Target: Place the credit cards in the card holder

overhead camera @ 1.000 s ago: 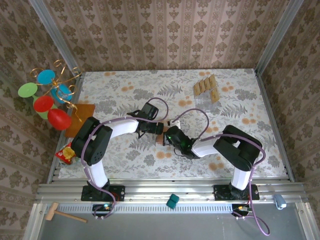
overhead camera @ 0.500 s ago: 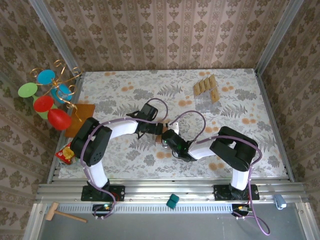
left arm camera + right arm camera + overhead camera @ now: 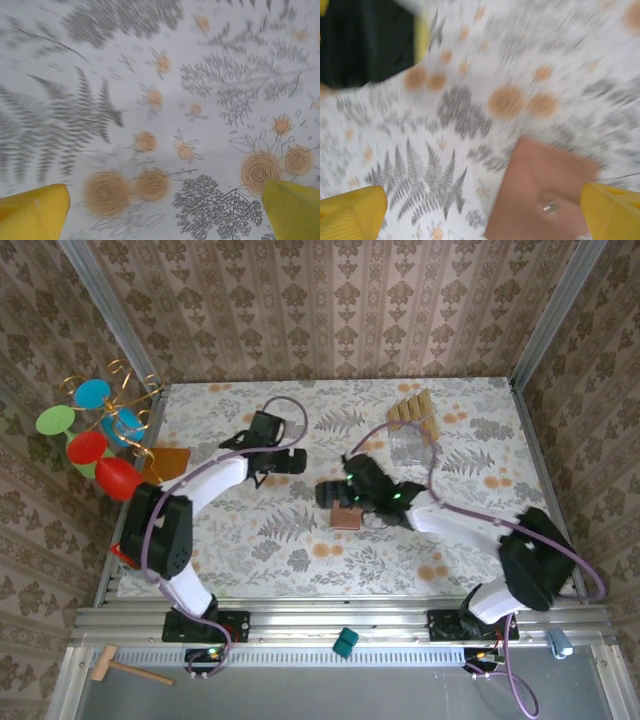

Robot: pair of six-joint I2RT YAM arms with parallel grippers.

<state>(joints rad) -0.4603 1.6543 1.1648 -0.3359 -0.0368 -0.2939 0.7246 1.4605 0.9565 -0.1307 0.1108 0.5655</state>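
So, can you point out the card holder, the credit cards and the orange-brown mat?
card holder (image 3: 347, 518): top view, middle of its brown cover.
credit cards (image 3: 410, 410): top view, middle of the row.
orange-brown mat (image 3: 172, 460): top view, its bare right part.

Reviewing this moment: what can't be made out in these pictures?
- Card holder, right wrist view: motion blur smears its edges and snap. Its outer face is up, so its pockets are hidden, as is any card inside.
- Credit cards, top view: too small to count, at the far right of the table.
- Tablecloth, left wrist view: the left part of the pattern is blurred.
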